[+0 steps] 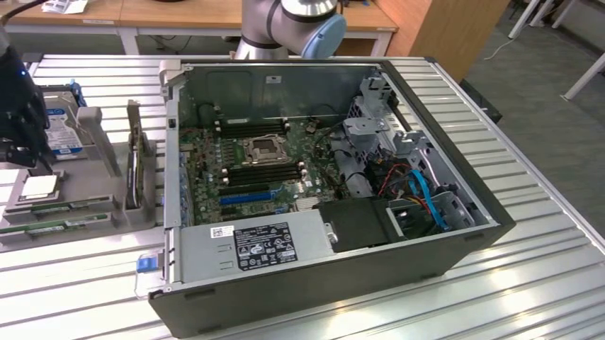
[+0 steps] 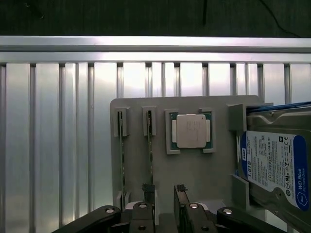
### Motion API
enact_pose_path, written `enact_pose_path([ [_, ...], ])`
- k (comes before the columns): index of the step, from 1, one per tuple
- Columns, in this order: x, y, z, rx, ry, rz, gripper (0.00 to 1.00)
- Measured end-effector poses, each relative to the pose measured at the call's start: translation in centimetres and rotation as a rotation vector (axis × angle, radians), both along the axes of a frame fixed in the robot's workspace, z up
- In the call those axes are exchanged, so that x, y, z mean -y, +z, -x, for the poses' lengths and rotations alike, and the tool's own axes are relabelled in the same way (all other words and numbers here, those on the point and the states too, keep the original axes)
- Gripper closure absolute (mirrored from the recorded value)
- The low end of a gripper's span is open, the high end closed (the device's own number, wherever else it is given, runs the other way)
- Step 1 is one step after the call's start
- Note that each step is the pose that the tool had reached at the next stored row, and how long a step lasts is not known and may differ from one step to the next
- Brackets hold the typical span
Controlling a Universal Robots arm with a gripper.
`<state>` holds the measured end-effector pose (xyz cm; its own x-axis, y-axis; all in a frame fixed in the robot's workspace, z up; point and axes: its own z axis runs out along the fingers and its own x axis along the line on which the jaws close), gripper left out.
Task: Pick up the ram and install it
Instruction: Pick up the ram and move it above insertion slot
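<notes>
Jaws wide apart, empty, poised at the ram point(image 2: 150, 153)

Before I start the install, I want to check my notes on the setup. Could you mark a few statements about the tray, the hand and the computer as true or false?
1. Two memory sticks sit on edge in the grey tray. True.
2. The hand is shut on a memory stick. False: it is open and empty, over the tray.
3. The processor lies between the memory sticks and the hard drive. True.
4. The computer case is closed. False: its side is off and the circuit board shows.
5. The hard drive's label is red. False: it is blue.
</notes>
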<state>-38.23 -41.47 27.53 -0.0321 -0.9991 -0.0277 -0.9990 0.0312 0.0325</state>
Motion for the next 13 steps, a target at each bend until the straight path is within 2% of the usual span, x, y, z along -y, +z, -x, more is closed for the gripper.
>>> enact_pose_path([
  [10, 0.00, -1.11, 0.0, 0.0000, 0.000, 0.0011, 0.71],
  [13, 0.00, -1.71, 0.0, -0.0001, 0.000, 0.0013, 0.71],
])
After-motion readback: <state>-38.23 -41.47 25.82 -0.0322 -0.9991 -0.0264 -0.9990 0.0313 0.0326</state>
